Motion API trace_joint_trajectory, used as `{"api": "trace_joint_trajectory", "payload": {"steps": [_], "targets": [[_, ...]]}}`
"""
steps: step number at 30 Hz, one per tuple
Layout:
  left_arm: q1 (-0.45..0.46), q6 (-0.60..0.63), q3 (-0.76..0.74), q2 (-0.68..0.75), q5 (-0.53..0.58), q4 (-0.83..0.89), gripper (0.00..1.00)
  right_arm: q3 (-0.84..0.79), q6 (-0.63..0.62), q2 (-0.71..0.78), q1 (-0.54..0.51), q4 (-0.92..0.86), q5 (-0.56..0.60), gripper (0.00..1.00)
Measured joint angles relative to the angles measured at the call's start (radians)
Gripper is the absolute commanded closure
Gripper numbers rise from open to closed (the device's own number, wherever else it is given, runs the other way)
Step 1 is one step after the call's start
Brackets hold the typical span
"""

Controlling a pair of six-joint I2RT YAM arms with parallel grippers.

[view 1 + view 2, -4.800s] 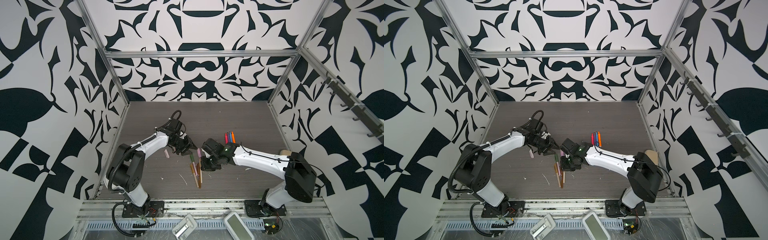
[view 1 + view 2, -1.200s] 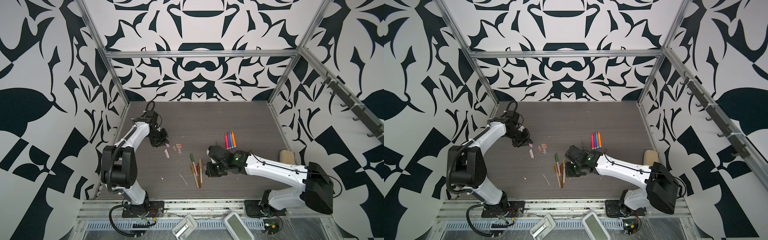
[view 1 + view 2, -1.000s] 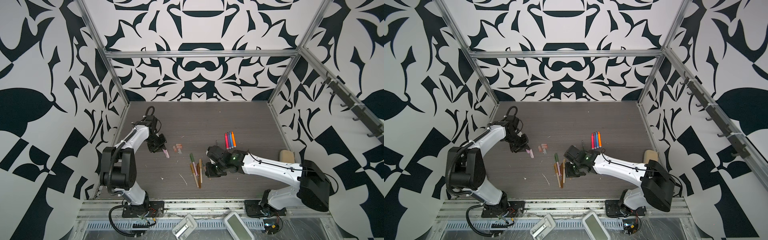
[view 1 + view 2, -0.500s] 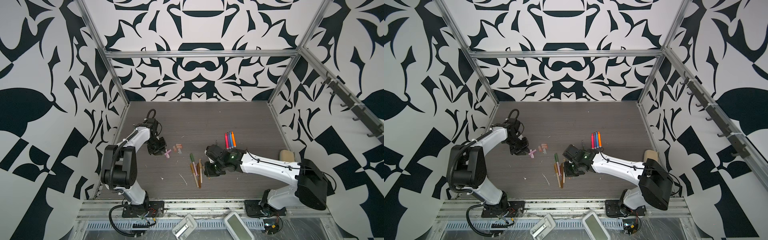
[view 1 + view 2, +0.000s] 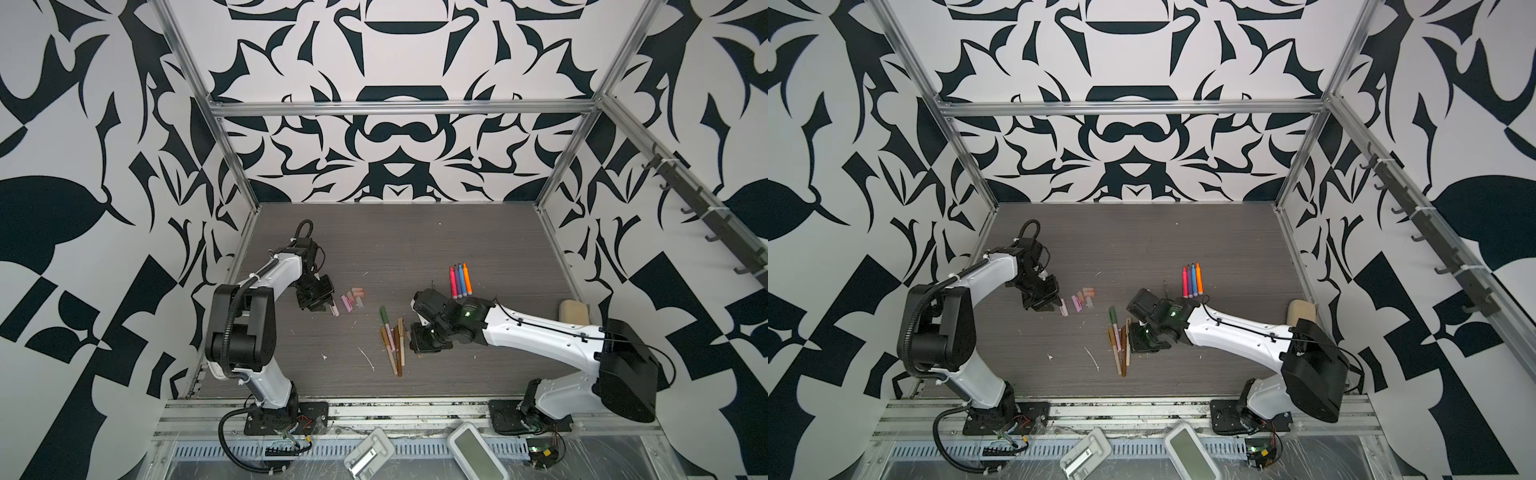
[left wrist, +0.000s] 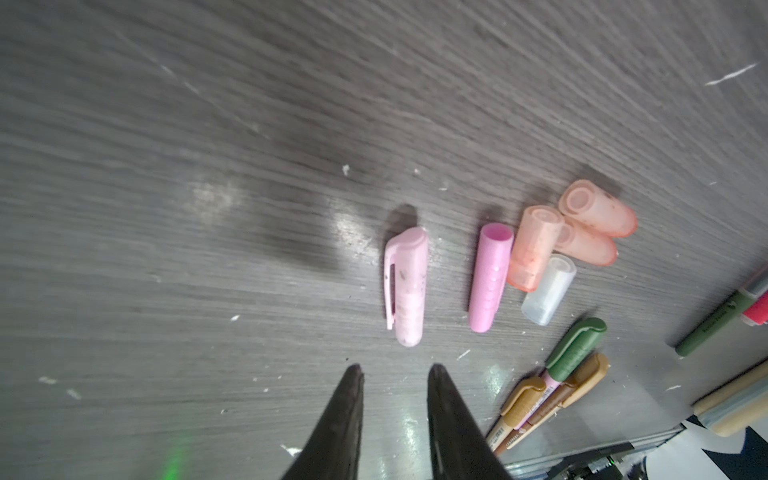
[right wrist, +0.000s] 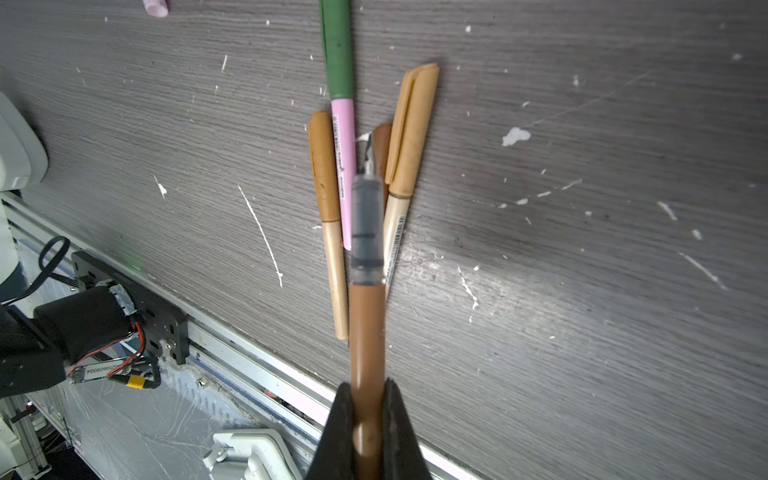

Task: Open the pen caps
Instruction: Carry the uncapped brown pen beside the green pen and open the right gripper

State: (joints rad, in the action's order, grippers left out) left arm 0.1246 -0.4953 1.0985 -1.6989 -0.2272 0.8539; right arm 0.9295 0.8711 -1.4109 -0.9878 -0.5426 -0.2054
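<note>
The brown pen (image 7: 366, 324) is pinched by its barrel between the pressed-in fingers (image 7: 338, 419) of the right gripper (image 7: 368, 386). Its long axis runs straight out ahead of the fingertips with the bare grey nib section leading, so no cap is left on it. Directly beneath that tip, and nearly parallel to it, the capped pens (image 7: 409, 137) are bunched on the table (image 5: 415, 232), their caps turned away from the fingers; whether the held pen touches them cannot be told. The left gripper (image 6: 395, 370) is seen with its fingers (image 6: 345, 415) spread a little and nothing between them. The pale pink cap (image 6: 407, 286) lies free on the table just ahead of those fingertips, its long axis roughly in line with the gap, and the other loose caps (image 6: 534, 245) are clustered just beside it, on the side toward the bunch. The bunch is judged nearer the right gripper and well apart from the left one. Setting the open pen down is judged to be the step in hand, and it turns on clearing the pens below. Bare table is offered on the side of the fingers facing away from the left arm, the front rail (image 7: 257, 365) lies back behind the fingertips, and the bright pens (image 5: 459, 280) are kept in a row beyond the right arm's wrist.
</note>
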Motion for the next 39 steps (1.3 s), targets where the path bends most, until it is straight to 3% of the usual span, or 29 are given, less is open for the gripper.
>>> {"api": "trace_joint_trajectory", "payload": {"steps": [8,14,19,26,39], "targets": [[0.0,0.006,0.0,-0.058,-0.019,-0.013,0.69,0.011,-0.011,0.0,0.023,-0.038,0.008,1.0],[0.0,0.005,0.002,-0.097,-0.039,-0.031,0.69,0.106,-0.097,-0.012,0.141,-0.19,0.096,1.0],[0.0,-0.002,0.012,-0.113,-0.054,-0.045,0.7,0.234,-0.233,-0.095,0.235,-0.283,0.195,1.0],[0.002,-0.013,0.027,-0.137,-0.081,-0.047,0.71,0.312,-0.378,-0.238,0.284,-0.34,0.266,1.0],[0.022,-0.029,0.089,-0.182,-0.095,-0.054,0.71,0.381,-0.457,-0.405,0.309,-0.357,0.279,0.93]]}}
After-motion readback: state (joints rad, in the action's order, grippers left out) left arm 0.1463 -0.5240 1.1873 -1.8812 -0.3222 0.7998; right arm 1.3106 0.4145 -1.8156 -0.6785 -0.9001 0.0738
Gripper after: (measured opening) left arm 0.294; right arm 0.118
